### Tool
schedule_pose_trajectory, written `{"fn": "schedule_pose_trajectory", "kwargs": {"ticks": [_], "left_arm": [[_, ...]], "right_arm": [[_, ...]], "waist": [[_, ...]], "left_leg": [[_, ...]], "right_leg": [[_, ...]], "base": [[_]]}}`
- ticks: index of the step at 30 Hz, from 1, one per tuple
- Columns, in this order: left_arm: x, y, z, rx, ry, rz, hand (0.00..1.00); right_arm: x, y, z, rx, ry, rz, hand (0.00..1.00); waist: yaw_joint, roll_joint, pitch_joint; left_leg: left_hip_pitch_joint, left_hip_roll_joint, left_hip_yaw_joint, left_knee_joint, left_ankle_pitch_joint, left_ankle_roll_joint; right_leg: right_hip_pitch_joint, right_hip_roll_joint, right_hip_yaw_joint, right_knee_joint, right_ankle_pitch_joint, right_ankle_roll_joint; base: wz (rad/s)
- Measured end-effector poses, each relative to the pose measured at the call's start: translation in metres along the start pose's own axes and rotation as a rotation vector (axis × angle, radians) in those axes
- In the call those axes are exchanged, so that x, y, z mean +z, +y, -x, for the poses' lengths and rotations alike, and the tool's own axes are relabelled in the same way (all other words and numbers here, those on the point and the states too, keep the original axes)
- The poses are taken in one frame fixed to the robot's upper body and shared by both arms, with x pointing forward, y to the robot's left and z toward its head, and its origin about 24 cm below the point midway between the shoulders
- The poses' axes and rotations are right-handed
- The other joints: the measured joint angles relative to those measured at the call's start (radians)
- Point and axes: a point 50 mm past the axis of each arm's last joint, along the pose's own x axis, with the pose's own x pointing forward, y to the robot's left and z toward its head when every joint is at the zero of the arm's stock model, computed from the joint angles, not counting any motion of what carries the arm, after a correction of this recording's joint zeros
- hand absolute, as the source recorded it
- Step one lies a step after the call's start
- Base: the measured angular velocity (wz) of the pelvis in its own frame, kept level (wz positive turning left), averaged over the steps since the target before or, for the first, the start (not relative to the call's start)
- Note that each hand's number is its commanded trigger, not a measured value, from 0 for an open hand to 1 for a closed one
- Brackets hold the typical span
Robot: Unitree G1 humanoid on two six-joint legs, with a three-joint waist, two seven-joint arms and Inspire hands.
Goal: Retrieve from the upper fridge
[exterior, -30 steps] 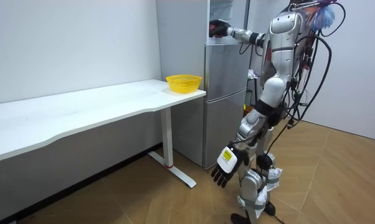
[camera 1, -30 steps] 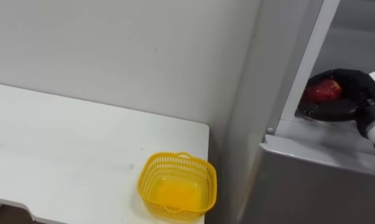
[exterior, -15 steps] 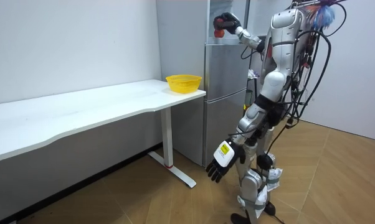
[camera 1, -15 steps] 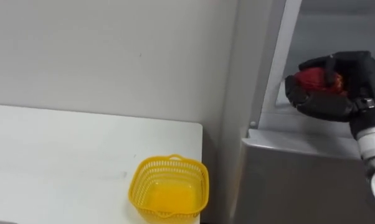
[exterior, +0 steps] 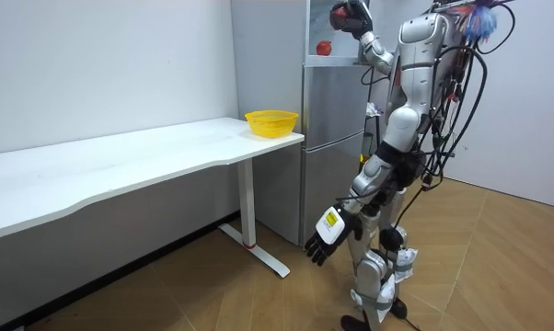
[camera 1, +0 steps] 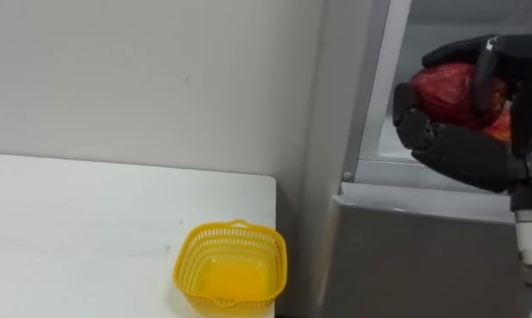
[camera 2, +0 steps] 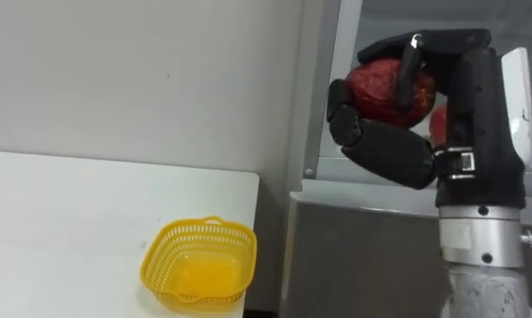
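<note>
One apple (camera 2: 378, 85) is clasped in right hand (camera 2: 467, 115); room view shows second apple (exterior: 324, 48) in fridge (exterior: 332, 138).

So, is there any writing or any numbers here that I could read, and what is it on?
No text here can be read.
Small tag at the wrist of the right hand holding the red apple: print too small to read.
Yellow label on the left hand: too small to read.
Fridge, yellow basket, table: no writing shows.

At upper right, curled fingers of the right hand (camera 2: 474, 106) cover part of a red fruit (camera 2: 378, 87); a second fruit (camera 2: 438, 122) behind the palm is mostly hidden. The fridge (camera 1: 407, 256) runs off the top, right and bottom edges.
</note>
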Motion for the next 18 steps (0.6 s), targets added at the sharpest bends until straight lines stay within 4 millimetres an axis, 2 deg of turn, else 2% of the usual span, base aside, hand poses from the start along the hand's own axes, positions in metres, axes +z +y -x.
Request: {"fn": "schedule_pose_trajectory", "kwargs": {"ticks": [4,7,8,10,14,17,18], "left_arm": [[0.002,-0.001,0.000,-0.003,-0.013,-0.004,0.00],[0.004,-0.001,0.000,-0.010,-0.024,-0.026,0.00],[0.006,-0.001,-0.001,-0.013,-0.032,-0.035,0.00],[0.011,-0.001,-0.002,-0.020,-0.048,-0.059,0.00],[0.015,-0.002,-0.003,-0.041,-0.063,-0.085,0.00],[0.014,0.000,-0.004,-0.054,-0.055,-0.090,0.00],[0.015,0.001,-0.004,-0.061,-0.057,-0.091,0.00]], "right_arm": [[0.011,0.008,0.001,0.053,-0.059,0.003,1.00],[0.020,0.025,0.007,0.134,-0.098,-0.005,1.00],[0.022,0.033,0.010,0.186,-0.101,-0.016,1.00],[0.023,0.044,0.015,0.260,-0.098,-0.039,1.00],[0.026,0.062,0.023,0.396,-0.109,-0.036,1.00],[0.025,0.073,0.028,0.475,-0.133,0.022,1.00],[0.021,0.077,0.030,0.501,-0.121,0.035,1.00]], "waist": [[0.002,0.003,-0.0009],[0.004,0.006,-0.0008],[0.009,0.002,-0.0032],[0.023,0.005,-0.0009],[0.054,-0.007,-0.0030],[0.071,-0.023,-0.0005],[0.083,-0.029,0.0031]], "left_leg": [[-0.005,0.001,0.000,0.000,0.000,0.000],[-0.006,0.002,0.000,-0.001,0.000,0.000],[-0.006,0.002,0.001,-0.004,0.000,0.000],[-0.005,0.001,0.003,-0.007,0.000,0.000],[-0.003,0.000,-0.002,-0.008,0.000,0.000],[0.000,-0.002,-0.013,-0.007,0.000,0.000],[0.007,-0.001,-0.013,-0.007,0.000,0.000]], "right_leg": [[-0.001,0.001,0.007,0.002,0.001,-0.001],[-0.003,0.003,0.011,0.004,0.000,-0.001],[-0.006,0.003,0.011,0.005,0.000,-0.001],[-0.008,0.003,0.013,0.008,0.000,-0.001],[-0.006,0.003,0.010,0.011,0.000,0.000],[0.007,0.002,0.001,0.001,0.001,-0.001],[0.013,0.003,0.000,0.000,0.001,-0.001]], "base": [[0.00],[0.00],[0.00],[-0.02],[0.01],[0.09],[0.03]]}}
